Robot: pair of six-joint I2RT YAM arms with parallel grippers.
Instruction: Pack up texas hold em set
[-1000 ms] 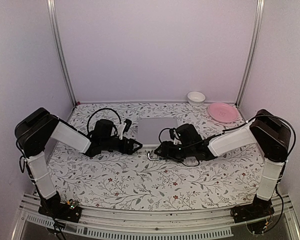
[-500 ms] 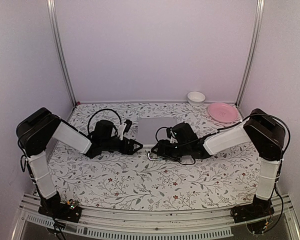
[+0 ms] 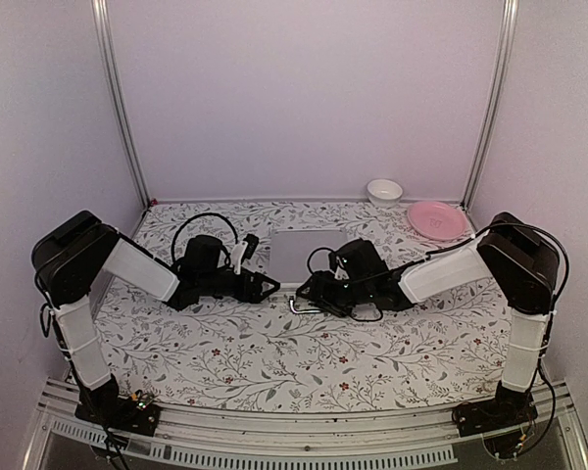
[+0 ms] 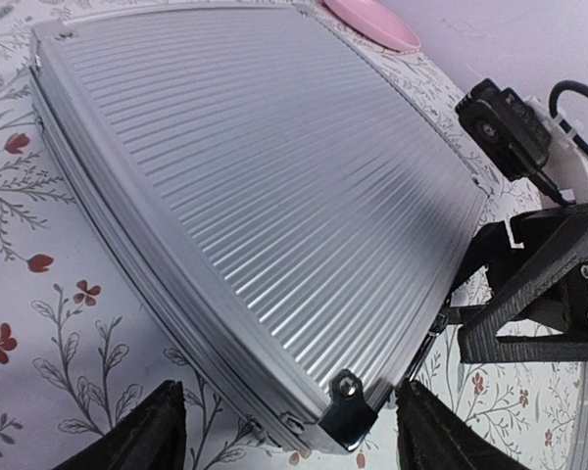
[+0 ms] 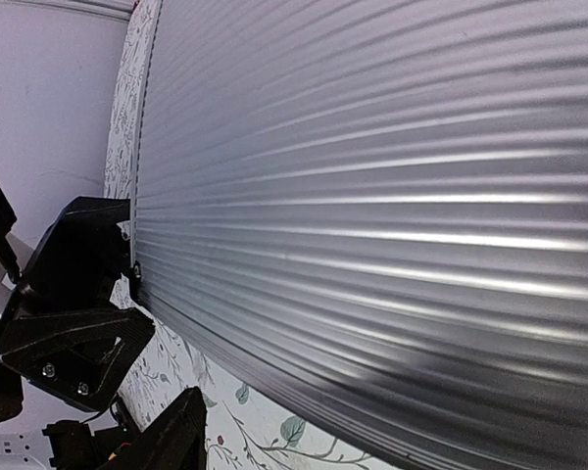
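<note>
The silver case lay shut and flat on the flowered table, between the two grippers. The left gripper sat low at the case's near left corner. Its fingers were spread wide with that corner between them, clamped on nothing. The right gripper faced it from the other side, close against the ribbed lid. Only one finger showed, beside the case's edge, so I could not tell how wide it stood. A pink plate sat well behind the right gripper.
</note>
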